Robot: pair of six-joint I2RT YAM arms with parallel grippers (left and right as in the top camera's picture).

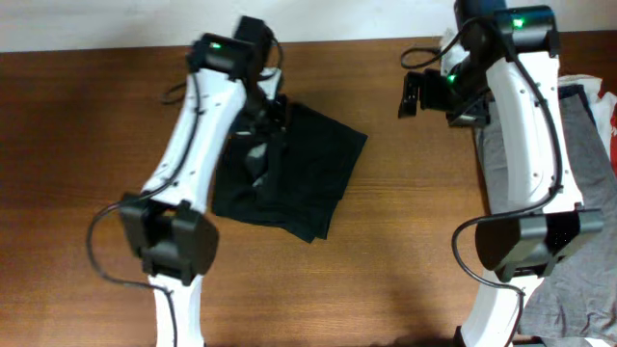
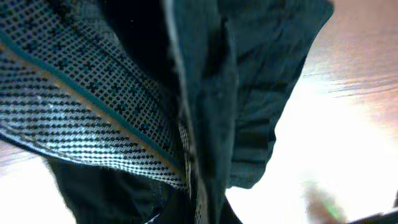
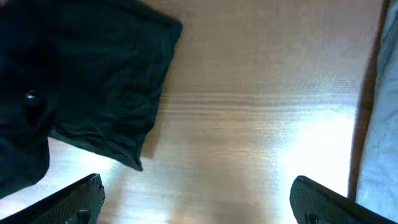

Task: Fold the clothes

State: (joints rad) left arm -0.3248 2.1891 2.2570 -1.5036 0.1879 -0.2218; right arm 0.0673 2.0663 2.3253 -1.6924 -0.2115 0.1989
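Dark garment (image 1: 299,173) lies partly folded at the middle of the wooden table (image 1: 77,145), its corners pointing toward 2 and 5 o'clock. Your left gripper (image 1: 265,120) sits over its 10 o'clock edge, apparently to work that side. Its wrist camera is filled by dark cloth and a dotted lining (image 2: 81,106), so those fingers most likely pinch the garment. Your right gripper (image 3: 196,186) hovers off the garment's 2 o'clock corner with fingers spread wide and nothing between them, likely waiting clear of the fold. A grey clothes pile (image 1: 578,145) waits at the table's 3 o'clock edge.
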